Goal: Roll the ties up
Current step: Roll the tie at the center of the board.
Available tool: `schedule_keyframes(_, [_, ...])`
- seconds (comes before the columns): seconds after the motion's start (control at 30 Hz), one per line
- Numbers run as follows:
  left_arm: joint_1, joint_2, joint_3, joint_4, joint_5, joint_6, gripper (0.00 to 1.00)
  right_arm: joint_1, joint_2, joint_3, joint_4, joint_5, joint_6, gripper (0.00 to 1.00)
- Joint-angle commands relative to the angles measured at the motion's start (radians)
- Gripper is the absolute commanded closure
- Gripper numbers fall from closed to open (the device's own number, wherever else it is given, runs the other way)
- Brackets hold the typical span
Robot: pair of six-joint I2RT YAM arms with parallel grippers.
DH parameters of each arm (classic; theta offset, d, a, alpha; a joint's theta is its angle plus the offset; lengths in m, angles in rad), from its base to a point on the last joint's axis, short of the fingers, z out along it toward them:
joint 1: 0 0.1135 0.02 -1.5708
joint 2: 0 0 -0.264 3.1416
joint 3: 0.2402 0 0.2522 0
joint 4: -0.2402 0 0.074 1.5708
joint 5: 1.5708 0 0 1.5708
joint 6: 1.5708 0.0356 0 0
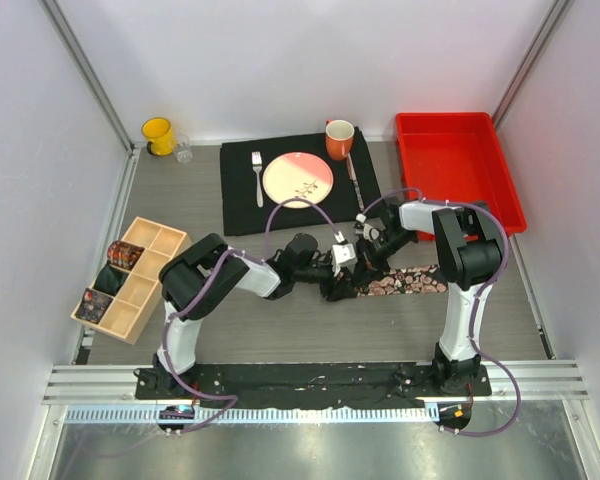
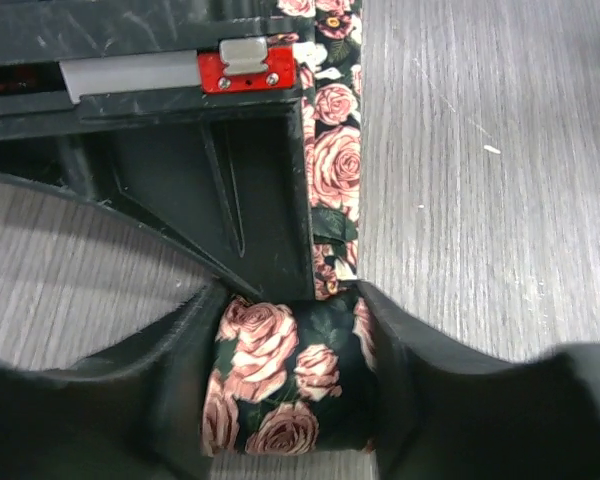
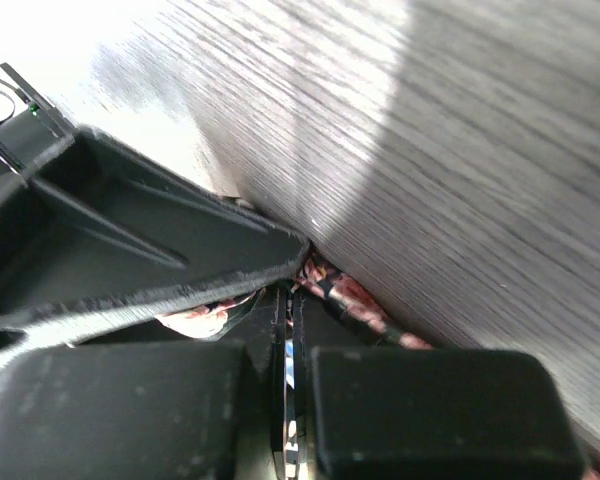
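The left arm (image 1: 220, 275) reached out low toward the right arm (image 1: 460, 245), and the two met in front of the bases. The left gripper (image 2: 290, 400) pointed mostly sideways, one finger pressed against each side of the rolled end of the tie (image 2: 270, 360). The right arm folded sharply at the elbow. The right gripper (image 3: 285, 300) was closed tight, lying just beyond the left fingertips and slanting across them.
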Motion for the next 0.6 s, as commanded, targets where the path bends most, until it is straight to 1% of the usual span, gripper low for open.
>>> schedule_keyframes(0.0, [-0.018, -0.002, -0.001, -0.128, -0.106, 0.094, 0.56, 0.008, 0.027, -0.037, 0.139, 0.26, -0.02, 0.99])
schedule_keyframes(0.03, [-0.016, -0.011, -0.004, -0.176, -0.126, 0.124, 0.63, 0.008, 0.021, -0.034, 0.134, 0.254, -0.02, 0.99])
schedule_keyframes(0.07, [-0.015, -0.044, -0.024, -0.258, -0.139, 0.156, 0.65, 0.007, 0.005, -0.032, 0.131, 0.249, -0.015, 0.99])
schedule_keyframes(0.1, [-0.01, -0.06, -0.039, -0.288, -0.146, 0.215, 0.64, 0.007, -0.001, -0.032, 0.129, 0.246, -0.014, 0.99])
schedule_keyframes(0.13, [-0.005, -0.078, -0.058, -0.307, -0.149, 0.236, 0.6, 0.007, -0.007, -0.034, 0.126, 0.243, -0.014, 0.99])
schedule_keyframes(0.17, [-0.004, -0.104, -0.084, -0.346, -0.153, 0.259, 0.54, 0.005, -0.01, -0.035, 0.125, 0.242, -0.011, 0.99])
schedule_keyframes(0.2, [0.001, -0.117, -0.098, -0.356, -0.156, 0.27, 0.45, 0.005, -0.013, -0.038, 0.125, 0.243, -0.003, 0.99])
schedule_keyframes(0.23, [0.014, -0.126, -0.113, -0.353, -0.144, 0.271, 0.34, 0.007, -0.01, -0.043, 0.126, 0.242, -0.003, 0.99])
schedule_keyframes(0.3, [0.031, -0.137, -0.144, -0.311, -0.107, 0.262, 0.3, 0.007, -0.003, -0.055, 0.135, 0.242, 0.005, 0.99])
schedule_keyframes(0.43, [0.037, -0.111, -0.142, -0.212, -0.061, 0.219, 0.29, 0.007, 0.008, -0.072, 0.161, 0.234, 0.026, 0.99])
schedule_keyframes(0.47, [0.036, -0.106, -0.138, -0.143, -0.056, 0.181, 0.29, 0.007, 0.008, -0.074, 0.166, 0.232, 0.028, 0.99])
schedule_keyframes(0.53, [0.036, -0.095, -0.132, -0.057, -0.029, 0.143, 0.3, 0.007, 0.011, -0.08, 0.171, 0.231, 0.038, 0.99])
schedule_keyframes(0.57, [0.036, -0.092, -0.118, -0.04, -0.019, 0.104, 0.3, 0.007, 0.011, -0.084, 0.172, 0.232, 0.041, 0.99])
